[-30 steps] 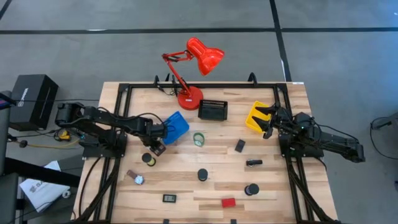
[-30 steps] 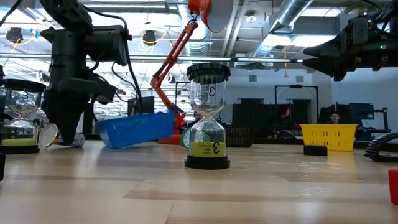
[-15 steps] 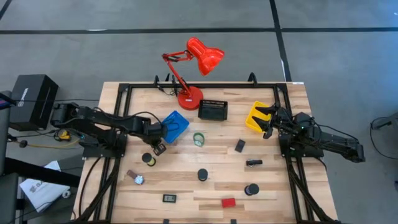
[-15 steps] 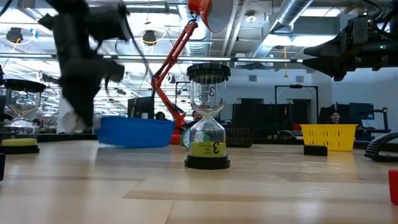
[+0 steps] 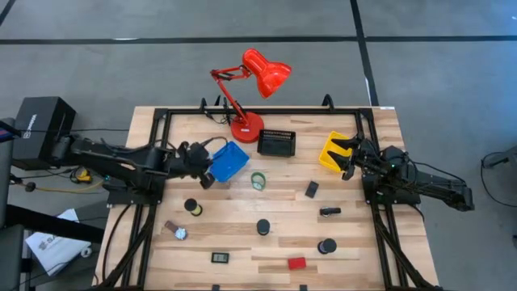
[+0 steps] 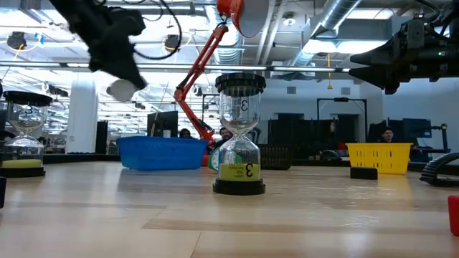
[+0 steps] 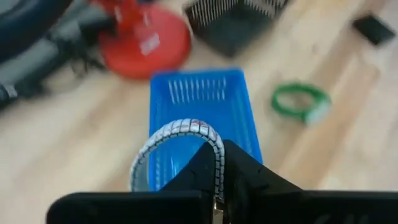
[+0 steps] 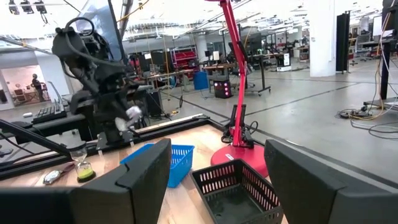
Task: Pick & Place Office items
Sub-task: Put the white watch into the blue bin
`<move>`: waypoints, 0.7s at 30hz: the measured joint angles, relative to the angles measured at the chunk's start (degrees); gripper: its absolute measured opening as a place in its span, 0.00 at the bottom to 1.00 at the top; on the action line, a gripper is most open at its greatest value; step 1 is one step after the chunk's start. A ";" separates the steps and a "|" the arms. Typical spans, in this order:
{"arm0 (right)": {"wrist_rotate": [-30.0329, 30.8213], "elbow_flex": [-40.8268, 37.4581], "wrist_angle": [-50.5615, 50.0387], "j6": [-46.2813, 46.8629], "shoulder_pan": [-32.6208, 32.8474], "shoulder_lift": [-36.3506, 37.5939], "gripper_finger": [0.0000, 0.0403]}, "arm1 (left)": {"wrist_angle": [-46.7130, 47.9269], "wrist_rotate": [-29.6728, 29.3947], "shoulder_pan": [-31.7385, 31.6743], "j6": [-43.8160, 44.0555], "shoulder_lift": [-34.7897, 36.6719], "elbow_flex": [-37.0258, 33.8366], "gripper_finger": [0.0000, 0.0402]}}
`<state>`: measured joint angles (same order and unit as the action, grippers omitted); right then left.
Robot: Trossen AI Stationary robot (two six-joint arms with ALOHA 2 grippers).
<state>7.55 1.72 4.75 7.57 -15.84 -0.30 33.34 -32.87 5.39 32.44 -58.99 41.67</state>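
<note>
My left gripper (image 5: 202, 174) is shut on a watch with a silver band and hovers above the left end of the blue bin (image 5: 229, 162). In the low view the gripper (image 6: 122, 80) is high above the table. My right gripper (image 5: 349, 158) waits open over the yellow bin (image 5: 333, 151). On the table lie a green watch, two black cylinders (image 5: 263, 227) (image 5: 326, 245), black clips (image 5: 312, 189) (image 5: 329, 212), a red block (image 5: 296, 263) and a small black gadget (image 5: 220, 258). My left gripper holds the watch by the lower part of its ring (image 7: 214, 165), coming from above. The dark fingers (image 7: 227, 171) cover the place of contact, so the kind of hold does not show. The watch is lifted clear and stands on edge over the blue bin.
A red desk lamp (image 5: 246, 125) stands at the far edge, with a black bin (image 5: 276, 143) beside it. A sand timer (image 6: 239, 136) stands mid-table, and another small item (image 5: 176, 232) lies near the left edge. Black frame rails run along both sides.
My left gripper has risen from the table at the blue bin's near-left corner, carrying the watch up and toward the far side. The blue bin, tipped up on one side a second ago, now sits flat on the table.
</note>
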 joint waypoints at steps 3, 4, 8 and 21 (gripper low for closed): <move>0.00 0.00 0.00 0.00 0.00 0.00 0.62 | -8.69 -1.10 -0.09 -8.57 -2.86 0.00 0.02; 0.00 0.00 0.00 0.00 0.00 0.00 0.62 | -11.76 -1.00 -0.35 -11.95 -4.20 0.00 0.02; 0.03 0.00 0.45 -1.62 0.00 0.00 0.62 | -20.79 0.10 -3.06 -18.92 -9.78 0.00 0.03; 0.03 0.00 0.35 -6.49 -0.04 0.00 0.62 | -21.44 12.36 -18.86 -15.58 -26.41 -0.13 0.05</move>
<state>7.57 1.72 5.10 1.08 -15.88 -0.30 11.90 -20.51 -13.47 16.86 -85.40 41.54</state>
